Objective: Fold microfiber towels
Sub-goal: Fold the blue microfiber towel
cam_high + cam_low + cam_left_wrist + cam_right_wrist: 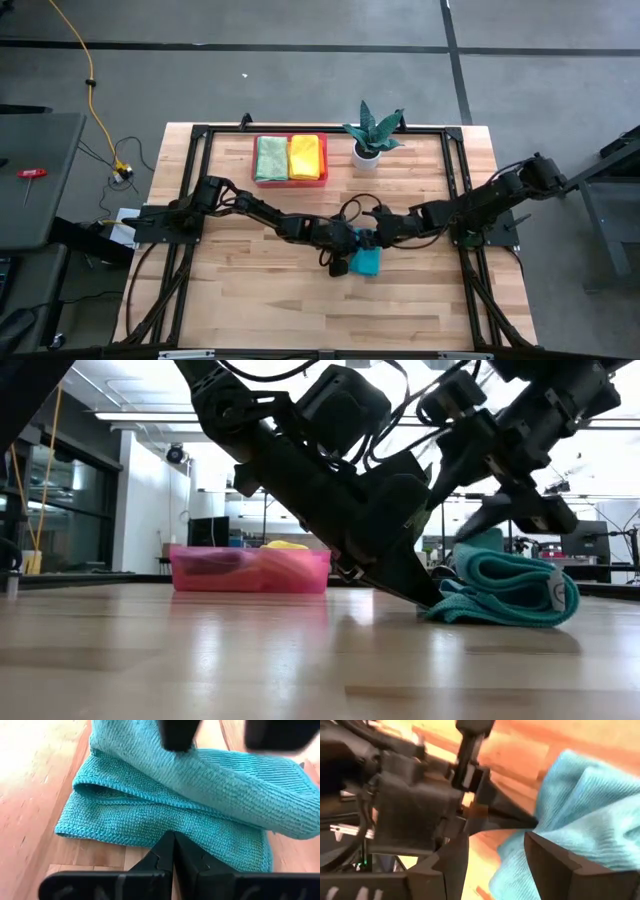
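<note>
A teal towel [368, 262] lies folded over itself on the wooden table, near the middle; it also shows in the low view [505, 592] and the left wrist view [165, 795]. My left gripper [173, 840] is shut, with its tips at the towel's edge. It slants down to the table in the low view [420, 595]. My right gripper [495, 865] is open just above the towel's upper fold, and its fingers [180, 735] show beyond the towel in the left wrist view. My left gripper presses its shut fingertips onto the edge of the towel's bottom layer [172, 827], slanting down from the table's left side. Whether any cloth lies between the fingers cannot be told. The towel lies flat on the table there. My right gripper stands over the upper fold [580, 820]; whether its fingers touch the cloth cannot be told.
A pink tray [290, 180] at the table's far side holds a light green towel [270, 157] and a yellow towel [306, 156]. A potted plant [372, 135] stands to the right of it. Bare wood lies toward the near edge.
</note>
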Available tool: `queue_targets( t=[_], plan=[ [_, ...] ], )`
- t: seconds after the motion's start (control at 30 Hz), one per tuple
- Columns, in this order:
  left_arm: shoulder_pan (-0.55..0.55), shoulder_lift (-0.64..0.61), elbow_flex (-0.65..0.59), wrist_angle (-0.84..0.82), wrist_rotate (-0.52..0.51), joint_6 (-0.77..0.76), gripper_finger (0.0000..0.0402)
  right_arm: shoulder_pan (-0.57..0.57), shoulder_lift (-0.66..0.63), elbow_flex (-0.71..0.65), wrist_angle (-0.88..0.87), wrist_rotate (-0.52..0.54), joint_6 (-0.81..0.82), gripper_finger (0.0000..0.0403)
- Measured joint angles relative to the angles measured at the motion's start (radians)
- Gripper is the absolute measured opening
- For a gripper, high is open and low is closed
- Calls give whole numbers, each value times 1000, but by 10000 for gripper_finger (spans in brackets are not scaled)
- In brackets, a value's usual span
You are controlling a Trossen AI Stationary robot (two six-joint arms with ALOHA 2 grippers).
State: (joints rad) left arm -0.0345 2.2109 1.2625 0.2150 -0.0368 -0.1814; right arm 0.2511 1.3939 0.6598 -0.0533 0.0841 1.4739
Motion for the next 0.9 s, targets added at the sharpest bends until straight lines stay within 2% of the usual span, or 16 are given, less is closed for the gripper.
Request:
queue_targets(
  t=[0.23,0.37,0.5,0.6,0.73,0.77,0.9],
  plan=[
    [24,-47,-3,-82,19,22,0,-6,-112,0,-73,82,-127,184],
    [54,-94,-7,-152,12,89,0,3,-200,0,-216,97,-195,184],
    [83,-127,-3,-162,11,88,0,33,-247,0,-336,119,-193,172],
    [93,-129,-4,-183,12,74,0,54,-246,0,-383,96,-192,134],
    [93,-130,-3,-200,12,63,0,81,-182,-4,-403,48,-184,32],
    [91,-130,-3,-212,12,68,0,84,-157,-4,-397,46,-179,17],
    [86,-125,-10,-218,12,70,0,62,-62,-4,-359,50,-161,18]
  ],
)
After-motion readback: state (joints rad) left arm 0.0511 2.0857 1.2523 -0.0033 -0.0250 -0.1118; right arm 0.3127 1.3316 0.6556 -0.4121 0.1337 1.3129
